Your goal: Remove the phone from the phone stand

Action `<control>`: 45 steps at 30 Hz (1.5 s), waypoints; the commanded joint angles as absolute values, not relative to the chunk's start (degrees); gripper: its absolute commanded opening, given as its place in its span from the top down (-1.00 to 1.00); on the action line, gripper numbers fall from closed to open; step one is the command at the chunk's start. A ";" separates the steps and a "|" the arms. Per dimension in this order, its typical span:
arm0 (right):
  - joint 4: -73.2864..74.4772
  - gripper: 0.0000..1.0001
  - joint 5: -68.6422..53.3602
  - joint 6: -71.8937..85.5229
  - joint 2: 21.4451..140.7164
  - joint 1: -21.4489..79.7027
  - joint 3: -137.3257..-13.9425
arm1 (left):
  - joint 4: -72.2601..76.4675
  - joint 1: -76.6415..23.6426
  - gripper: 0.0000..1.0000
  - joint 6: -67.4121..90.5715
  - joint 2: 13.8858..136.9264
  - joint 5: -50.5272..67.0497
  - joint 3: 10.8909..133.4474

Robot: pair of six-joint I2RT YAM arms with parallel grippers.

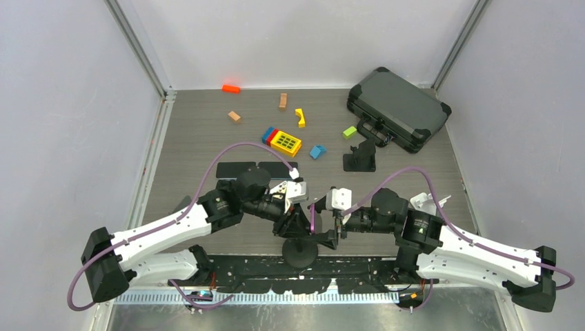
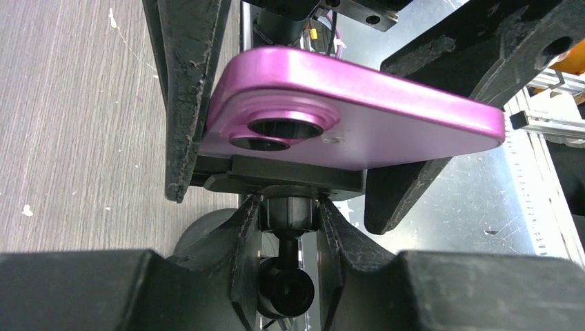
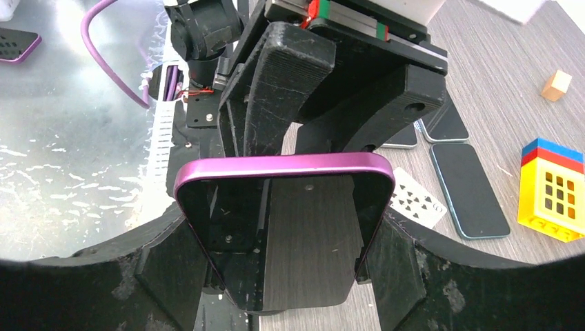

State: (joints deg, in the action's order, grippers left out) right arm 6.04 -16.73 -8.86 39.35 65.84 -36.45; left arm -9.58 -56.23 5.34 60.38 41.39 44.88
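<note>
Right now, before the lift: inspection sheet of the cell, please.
Surface: dark wood-grain table.
Job's things: purple phone seated on the phone stand.
Clutter: black case, toy blocks, spare phones lying flat, playing card, another black stand.
Grippers: left gripper shut on the phone stand's neck under the phone; right gripper closed on the phone's side edges.
Cables: left purple cable and right purple cable, one looping off each arm.
Surroundings: grey walls, aluminium frame posts; no person seen.
</note>
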 commanded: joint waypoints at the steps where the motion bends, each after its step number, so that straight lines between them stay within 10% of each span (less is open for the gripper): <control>1: -0.45 0.55 -15.87 0.95 38.04 67.38 -36.87 | -4.38 -55.38 1.00 1.25 59.92 33.34 43.77; 4: 2.06 0.35 -14.04 1.95 36.99 67.37 -37.26 | -4.40 -55.37 1.00 1.14 60.03 33.44 43.68; 8: 3.14 -0.58 -14.55 3.02 35.91 67.33 -38.04 | -4.06 -55.39 1.00 1.36 60.80 33.57 43.92; 24: 9.02 -0.93 -17.53 -3.37 36.67 67.33 -40.76 | -4.15 -55.39 1.00 2.27 60.94 31.83 43.92; 31: 8.87 -0.47 -14.71 -8.00 34.96 67.35 -38.87 | -4.51 -55.36 1.00 3.24 60.49 31.29 43.35; 37: 10.06 0.88 -13.50 -9.84 35.51 67.33 -40.35 | -4.75 -55.37 1.00 2.91 60.07 31.15 43.21; 45: 11.50 0.89 -11.67 -9.31 35.43 67.41 -41.98 | -4.88 -55.37 1.00 2.90 60.43 30.16 43.29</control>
State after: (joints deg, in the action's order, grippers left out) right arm 12.29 -11.77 -9.21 37.01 66.67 -38.24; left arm -6.09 -56.88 4.86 61.17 38.37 43.88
